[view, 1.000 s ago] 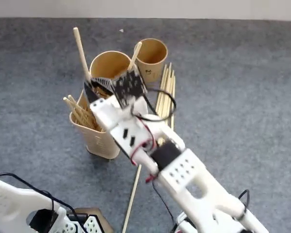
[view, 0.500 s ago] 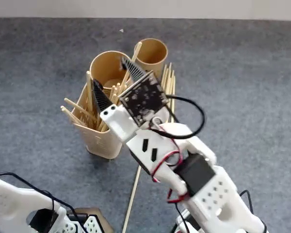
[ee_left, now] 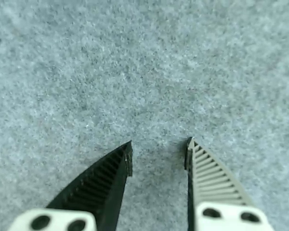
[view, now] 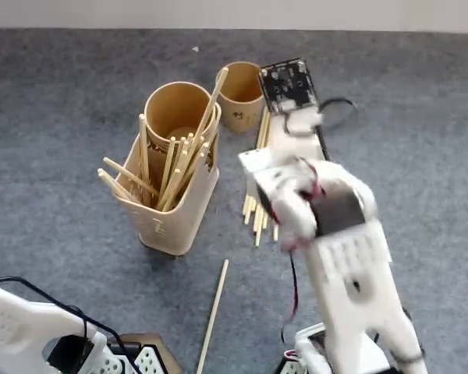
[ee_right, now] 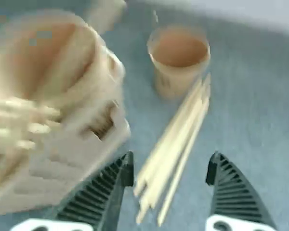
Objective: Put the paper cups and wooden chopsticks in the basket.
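Observation:
A beige basket (view: pixel 170 224) stands on the grey carpet, holding several wooden chopsticks (view: pixel 165 173) and a large paper cup (view: pixel 179 109). A small paper cup (view: pixel 242 95) stands just behind it on the carpet. A bundle of loose chopsticks (view: pixel 255 209) lies to the basket's right, partly under my right arm (view: pixel 327 214). In the right wrist view my right gripper (ee_right: pixel 169 171) is open above that bundle (ee_right: pixel 178 137), with the basket (ee_right: pixel 72 139) and small cup (ee_right: pixel 179 55) beyond. My left gripper (ee_left: pixel 159 154) is open over bare carpet.
One single chopstick (view: pixel 214 312) lies on the carpet in front of the basket. The left arm's white body (view: pixel 31 335) sits at the near left corner. Open carpet spreads to the far left and right.
The right arm let go of a chopstick into the basket, then swung right, away from the basket, and now sits over the loose chopstick bundle. The left arm has not moved.

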You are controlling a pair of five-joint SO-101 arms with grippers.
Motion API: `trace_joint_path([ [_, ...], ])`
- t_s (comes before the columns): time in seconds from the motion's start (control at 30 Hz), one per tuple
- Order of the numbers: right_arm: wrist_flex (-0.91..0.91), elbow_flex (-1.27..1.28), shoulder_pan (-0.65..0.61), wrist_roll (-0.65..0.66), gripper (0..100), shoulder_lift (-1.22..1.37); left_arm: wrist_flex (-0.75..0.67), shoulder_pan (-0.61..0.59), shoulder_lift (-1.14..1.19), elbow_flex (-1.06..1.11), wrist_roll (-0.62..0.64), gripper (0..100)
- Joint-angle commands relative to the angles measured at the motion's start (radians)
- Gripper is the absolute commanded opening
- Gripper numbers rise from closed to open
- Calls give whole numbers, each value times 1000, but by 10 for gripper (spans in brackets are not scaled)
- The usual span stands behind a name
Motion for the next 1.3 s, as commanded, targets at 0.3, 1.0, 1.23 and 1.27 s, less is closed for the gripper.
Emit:
trace_joint_path([
  [0.3, -39, 334, -145, -54, 245, 259, -38, 62, 1, -5, -6, 211],
  [1.0, -73, 785, -479, -186, 245, -125, -37, 50, 1, -5, -5, 211],
  [1.23, 5, 878, -513, 163, 245, -186, -37, 45, 1, -5, -5, 211],
  [1.27, 27, 875, -515, 193, 245, -196, -37, 45, 1, -5, -5, 211],
])
